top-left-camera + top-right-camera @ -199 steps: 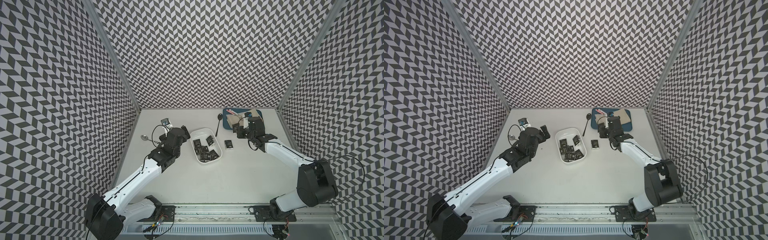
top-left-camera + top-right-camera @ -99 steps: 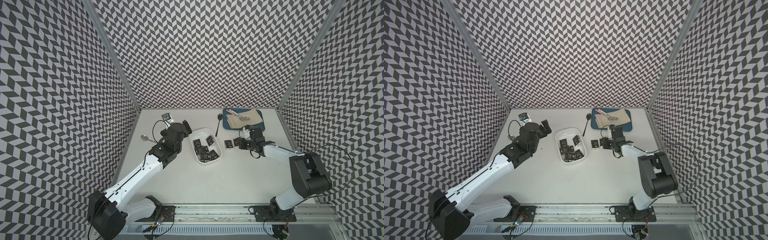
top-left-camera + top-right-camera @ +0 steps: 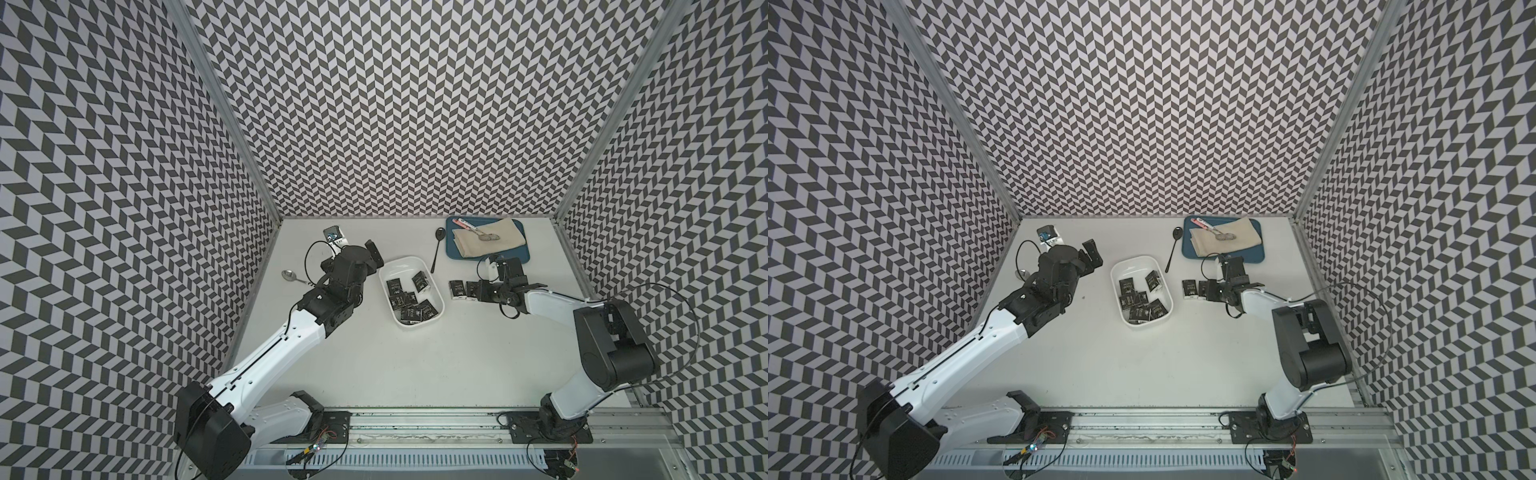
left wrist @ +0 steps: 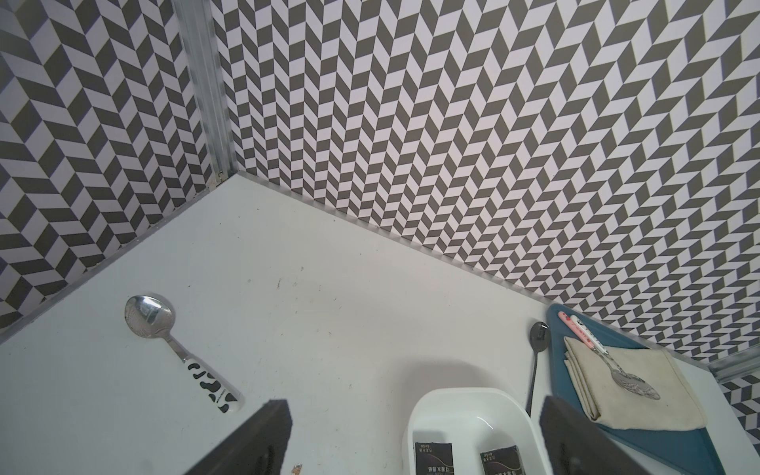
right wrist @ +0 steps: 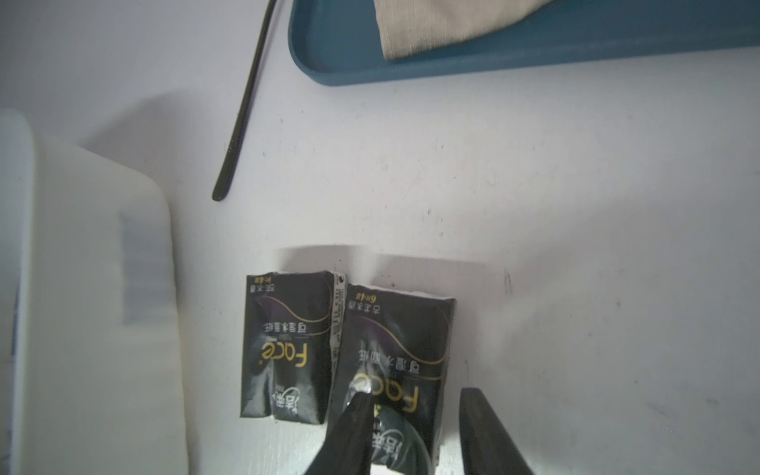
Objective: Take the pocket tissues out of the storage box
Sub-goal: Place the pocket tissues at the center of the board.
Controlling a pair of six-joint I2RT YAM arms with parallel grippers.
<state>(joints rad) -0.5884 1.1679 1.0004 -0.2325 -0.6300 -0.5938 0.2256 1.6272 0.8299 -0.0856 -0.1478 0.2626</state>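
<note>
Right claw (image 5: 413,397), jaws apart, hovers over two tissues (image 5: 288,345) on the bench (image 3: 415,365); the rest lie in the box (image 3: 401,266) at its 9 o'clock. Left claw (image 4: 411,407), likewise apart, looks nearer the box.

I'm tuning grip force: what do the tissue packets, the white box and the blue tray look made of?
The tissue packets: thin glossy plastic film, judging by creases and glare. The white box: smooth moulded plastic, faintly shiny, rounded corners. The blue tray: probably matte plastic, even colour and soft rim; not certain.
</note>
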